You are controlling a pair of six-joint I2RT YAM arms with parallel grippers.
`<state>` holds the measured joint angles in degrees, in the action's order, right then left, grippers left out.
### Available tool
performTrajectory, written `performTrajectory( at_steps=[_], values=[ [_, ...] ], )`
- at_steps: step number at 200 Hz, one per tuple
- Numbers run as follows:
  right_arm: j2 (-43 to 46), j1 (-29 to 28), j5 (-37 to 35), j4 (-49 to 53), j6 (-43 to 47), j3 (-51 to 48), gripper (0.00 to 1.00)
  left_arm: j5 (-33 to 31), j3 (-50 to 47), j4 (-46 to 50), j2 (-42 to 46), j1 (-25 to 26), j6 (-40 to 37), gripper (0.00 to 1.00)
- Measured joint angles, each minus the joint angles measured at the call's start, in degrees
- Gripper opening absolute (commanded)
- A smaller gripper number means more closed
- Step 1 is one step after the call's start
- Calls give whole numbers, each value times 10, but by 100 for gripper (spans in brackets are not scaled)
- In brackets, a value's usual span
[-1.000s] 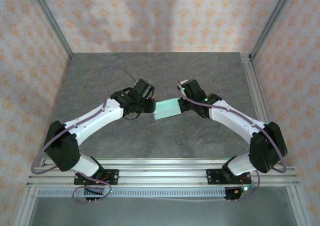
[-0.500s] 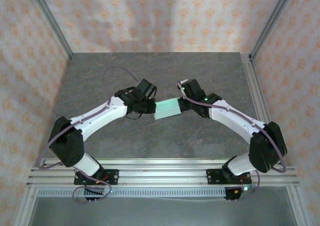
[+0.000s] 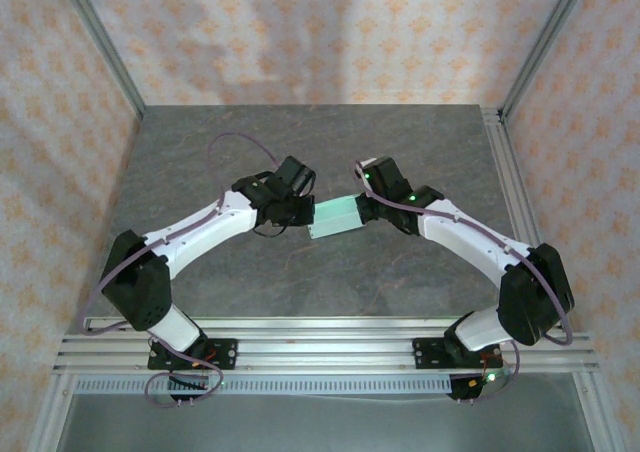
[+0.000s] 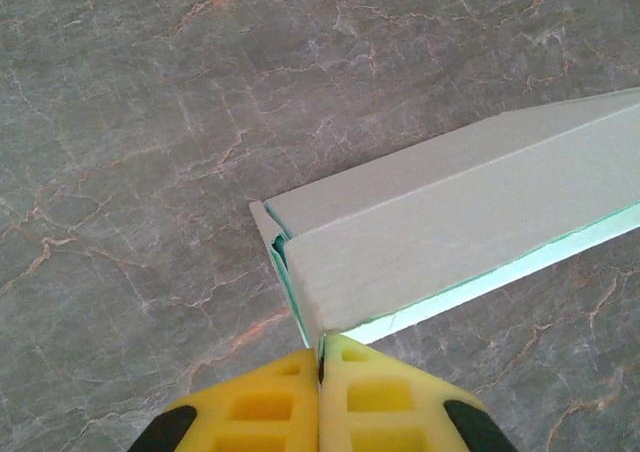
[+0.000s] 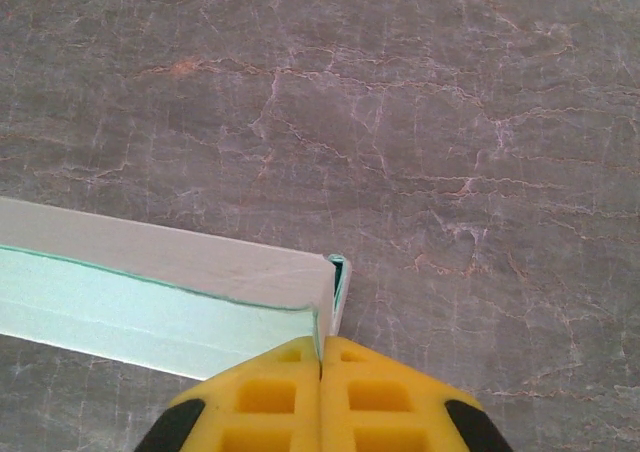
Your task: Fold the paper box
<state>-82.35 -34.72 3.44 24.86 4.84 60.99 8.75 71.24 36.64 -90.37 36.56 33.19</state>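
The paper box [image 3: 335, 215] is a pale mint, partly folded carton held above the middle of the grey table between the two arms. My left gripper [image 3: 305, 215] is shut on its left end; in the left wrist view the yellow pads [image 4: 262, 402] meet at the gripper tip [image 4: 321, 350] on a card edge of the box [image 4: 450, 232], whose end flap stands slightly ajar. My right gripper [image 3: 366, 208] is shut on the right end, and in the right wrist view its tip [image 5: 320, 347] pinches the corner edge of the box [image 5: 150, 292].
The grey marbled tabletop [image 3: 300, 142] spreads around the box. Aluminium frame posts [image 3: 100, 47] rise at the back corners, a rail [image 3: 510, 187] runs along the right side, and the mounting rails [image 3: 320, 347] cross the near edge.
My left gripper has closed its jaws onto the box's left end, and the left arm has shifted slightly to the right. The right arm and the box stayed put.
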Motion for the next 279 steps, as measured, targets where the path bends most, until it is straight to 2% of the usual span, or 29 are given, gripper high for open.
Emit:
performTrajectory(
  at_steps=[111, 279],
  values=[
    [-1, 0, 2, 9, -25, 0, 0, -2, 10, 0, -13, 0, 4, 0],
    [-1, 2, 8, 9, -36, 0, 0, -2, 27, 19, -21, -1, 4, 0]
  ],
)
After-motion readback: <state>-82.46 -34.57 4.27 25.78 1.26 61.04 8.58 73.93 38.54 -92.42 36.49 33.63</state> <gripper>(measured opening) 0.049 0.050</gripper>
